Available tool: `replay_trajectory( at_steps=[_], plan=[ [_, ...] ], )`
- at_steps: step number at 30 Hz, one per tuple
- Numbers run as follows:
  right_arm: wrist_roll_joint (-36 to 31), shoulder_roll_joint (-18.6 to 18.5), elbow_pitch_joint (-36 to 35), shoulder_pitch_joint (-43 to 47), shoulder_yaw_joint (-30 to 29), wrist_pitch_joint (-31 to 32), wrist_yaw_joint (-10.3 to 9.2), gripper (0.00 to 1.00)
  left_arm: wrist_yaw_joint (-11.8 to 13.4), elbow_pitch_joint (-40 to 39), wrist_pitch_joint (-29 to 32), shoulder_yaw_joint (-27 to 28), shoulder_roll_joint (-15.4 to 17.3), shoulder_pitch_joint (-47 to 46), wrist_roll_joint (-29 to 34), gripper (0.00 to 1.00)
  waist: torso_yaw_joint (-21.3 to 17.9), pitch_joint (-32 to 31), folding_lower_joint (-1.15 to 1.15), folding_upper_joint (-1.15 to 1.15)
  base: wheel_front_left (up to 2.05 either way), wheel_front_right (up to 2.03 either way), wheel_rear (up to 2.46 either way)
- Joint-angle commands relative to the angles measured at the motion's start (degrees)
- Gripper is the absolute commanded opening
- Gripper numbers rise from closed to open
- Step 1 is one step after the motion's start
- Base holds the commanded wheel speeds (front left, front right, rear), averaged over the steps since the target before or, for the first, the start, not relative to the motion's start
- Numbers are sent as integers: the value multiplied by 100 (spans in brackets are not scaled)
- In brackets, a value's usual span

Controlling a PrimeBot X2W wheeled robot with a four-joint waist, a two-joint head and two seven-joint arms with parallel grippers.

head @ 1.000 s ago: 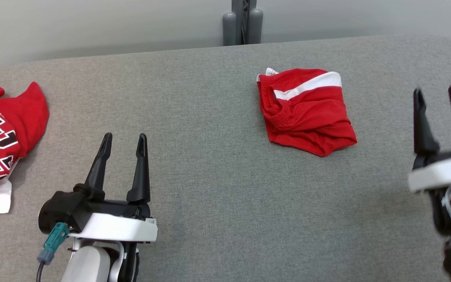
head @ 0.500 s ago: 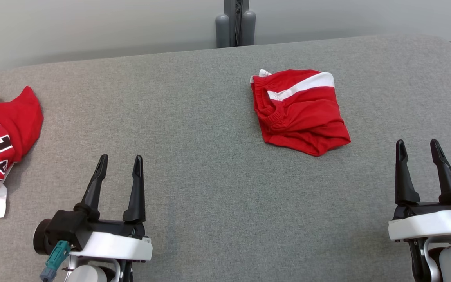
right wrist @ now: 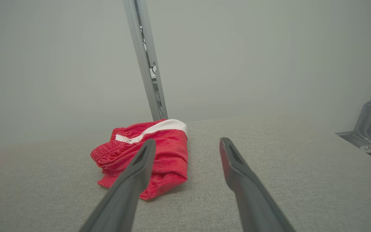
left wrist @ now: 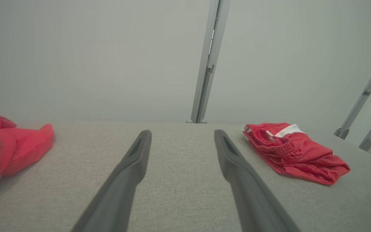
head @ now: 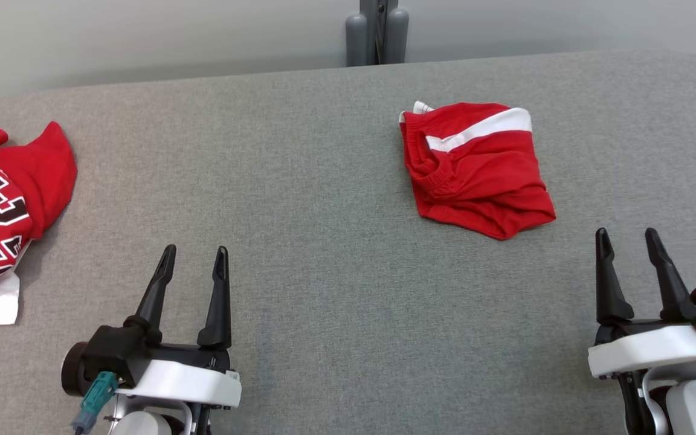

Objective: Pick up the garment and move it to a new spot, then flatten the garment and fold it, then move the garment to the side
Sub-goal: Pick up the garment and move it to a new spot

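Shorts (head: 478, 172) lie folded at the far right of the worktop (head: 324, 211). Left end effector (head: 196, 249) and right end effector (head: 625, 232) stand spread and empty, near. Fabric is likely soft, light and limp; pinch through all layers at the elastic waistband.

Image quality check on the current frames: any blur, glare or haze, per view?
Head view: sharp, even light, no glare; soft shadow on the table beside the jersey; left gripper and right gripper crisp. Left wrist view: hazy, low contrast; fingers soften toward the bottom edge; shorts legible. Right wrist view: same haze, wide-angle stretch on the fingers; one finger overlaps the shorts.
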Motion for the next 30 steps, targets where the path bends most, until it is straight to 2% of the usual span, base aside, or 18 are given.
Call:
replay_trajectory(
  at_steps=[1,5,7,10,18,24,30],
  plan=[
    [136,-92,86,-115,40,-12,2,100,29,39,3,0,24,-85,-15,100,38,51,0,0,0,0,0],
    [1085,-390,371,-551,138,300,2,100,302,369,3,-62,24,-135,9,100,179,204,0,0,0,0,0],
    [1628,-580,470,-733,209,672,2,100,364,491,3,-138,20,-220,0,100,270,296,0,0,0,0,0],
    [2437,-900,647,-1097,269,1453,2,100,364,563,3,-239,24,-289,-33,100,388,438,0,0,0,0,0],
    [3963,-1687,1145,-2037,406,3244,2,100,288,586,3,-375,24,-537,43,100,684,885,0,0,0,0,0],
    [4488,-2080,1592,-2597,459,3989,2,100,239,566,3,-425,24,-692,79,100,900,1220,0,0,0,0,0],
    [4770,-2159,2097,-3003,553,4473,2,100,216,599,3,-492,20,-732,82,100,1076,1375,0,0,0,0,0]
  ],
)
